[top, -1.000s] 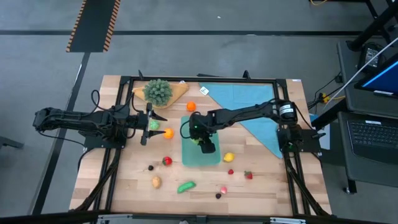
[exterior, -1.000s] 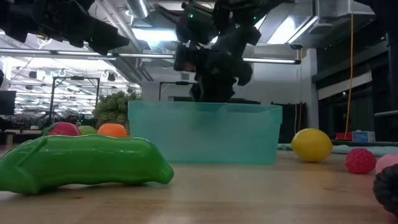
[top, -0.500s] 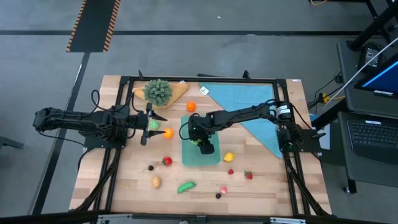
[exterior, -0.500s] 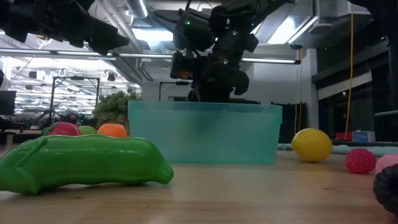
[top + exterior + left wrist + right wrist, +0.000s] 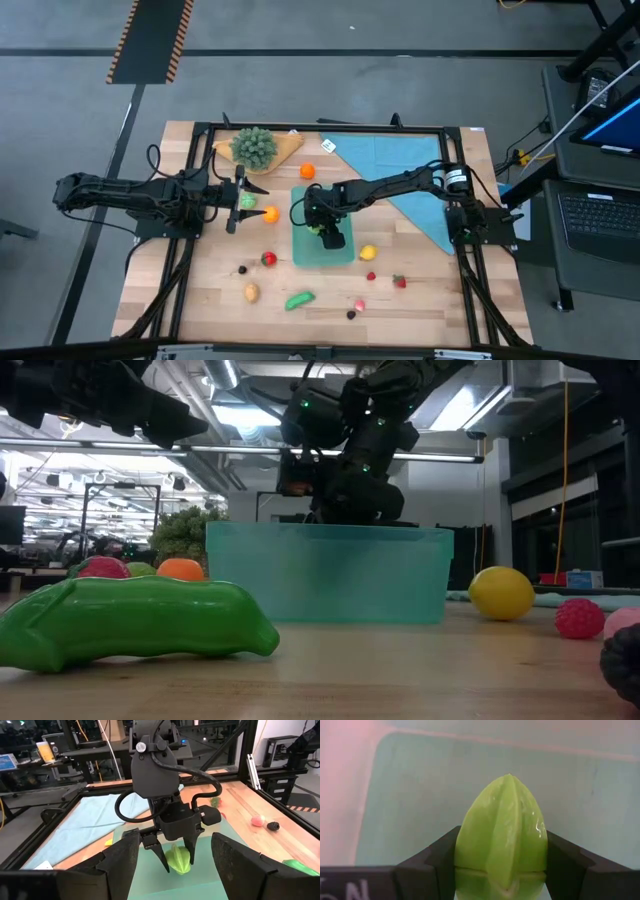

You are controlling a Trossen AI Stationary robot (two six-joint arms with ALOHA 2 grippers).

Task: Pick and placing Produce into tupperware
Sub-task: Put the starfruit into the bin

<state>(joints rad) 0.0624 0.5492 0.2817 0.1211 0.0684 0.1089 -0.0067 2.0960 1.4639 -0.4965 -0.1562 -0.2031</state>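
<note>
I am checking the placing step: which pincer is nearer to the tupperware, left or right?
Right. The right pincer hangs over the tupperware, shut on a green fruit. The left pincer waits beside it, toward the left arm's side.

Wooden table [image 5: 200, 290], tupperware [image 5: 305, 255], scattered produce [image 5: 298, 299], blue cloth [image 5: 400, 160], leafy bunch [image 5: 254, 145]
</note>
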